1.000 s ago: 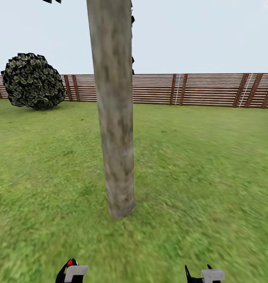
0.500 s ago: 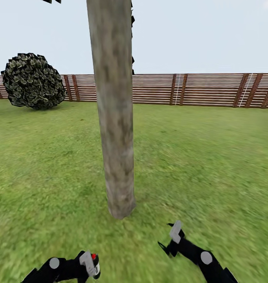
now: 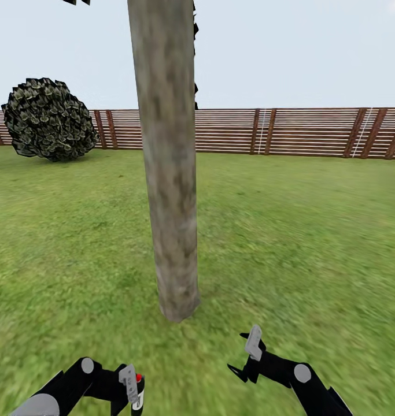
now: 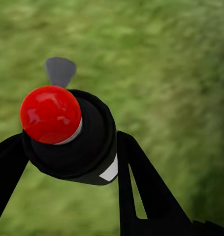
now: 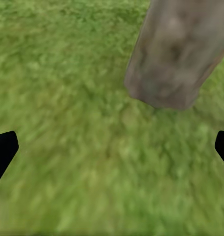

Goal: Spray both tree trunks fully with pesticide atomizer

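Note:
A thick, pale mottled tree trunk (image 3: 169, 173) rises from the grass floor (image 3: 290, 248) straight ahead; its crown is out of view. The pesticide atomizer (image 3: 137, 392), black with a red cap, sits upright in my left gripper (image 3: 133, 390) low at the left, short of the trunk. The left wrist view has the atomizer (image 4: 87, 147) clamped between the two black fingers (image 4: 141, 182), red cap (image 4: 50, 114) and grey nozzle toward the camera. My right gripper (image 3: 239, 351) hovers open to the right of the trunk's foot. In the right wrist view, the trunk base (image 5: 178, 54) lies beyond its spread fingertips (image 5: 3, 150).
A round dark bush (image 3: 50, 119) stands at the far left against the brown slatted fence (image 3: 290, 132) that closes the lawn at the back. Open grass spreads on both sides of the trunk.
Both arms have come up and forward from the lower edge of the head view. The left carries the atomizer closer to the trunk; the right gripper now points at the trunk's foot.

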Tool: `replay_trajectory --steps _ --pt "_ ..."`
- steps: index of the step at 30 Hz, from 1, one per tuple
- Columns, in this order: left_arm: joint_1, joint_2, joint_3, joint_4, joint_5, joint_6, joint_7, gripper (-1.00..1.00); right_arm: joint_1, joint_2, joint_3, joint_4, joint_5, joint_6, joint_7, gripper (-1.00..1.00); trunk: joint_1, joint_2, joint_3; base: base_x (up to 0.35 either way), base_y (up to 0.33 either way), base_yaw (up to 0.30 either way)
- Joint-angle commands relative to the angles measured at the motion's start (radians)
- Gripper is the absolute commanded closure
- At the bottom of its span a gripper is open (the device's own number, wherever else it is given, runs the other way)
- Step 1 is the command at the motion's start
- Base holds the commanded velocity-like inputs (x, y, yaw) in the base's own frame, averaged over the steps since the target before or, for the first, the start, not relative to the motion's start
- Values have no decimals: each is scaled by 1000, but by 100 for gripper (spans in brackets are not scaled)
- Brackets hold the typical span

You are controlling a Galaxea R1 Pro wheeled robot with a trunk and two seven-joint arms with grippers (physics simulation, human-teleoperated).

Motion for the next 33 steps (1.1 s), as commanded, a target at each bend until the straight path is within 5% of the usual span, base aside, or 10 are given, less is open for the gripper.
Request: replay_trajectory --steps 1,5,8,12,13,18,24,33 --pt "-1 0 0 0 0 0 0 100 0 0 0 0 0 0 0 -100 0 0 0 0 0 0" --pt "-11 -3 -2 0 -1 -1 -2 100 0 4 19 1 3 0 2 -100 0 0 0 0 0 0" --pt "-30 -7 -2 0 -2 -1 -2 100 0 10 114 0 22 2 2 -100 0 0 0 0 0 0" --pt "-50 -13 -5 1 -4 -1 -2 100 0 16 167 -2 28 3 4 -100 0 0 0 0 0 0" --pt "-53 -15 -8 0 -8 -1 -2 100 0 18 173 -3 28 4 9 100 0 0 0 0 0 0" --pt "-57 -32 -16 0 -40 0 -2 100 -4 23 182 -8 29 6 111 100 0 0 0 0 0 0" --pt "-57 -53 -18 0 -51 -1 -2 100 -7 30 183 -10 28 5 127 100 0 0 0 0 0 0" --pt "-55 -91 -18 1 -115 -3 -3 100 -9 54 183 -11 28 5 131 100 0 0 0 0 0 0"
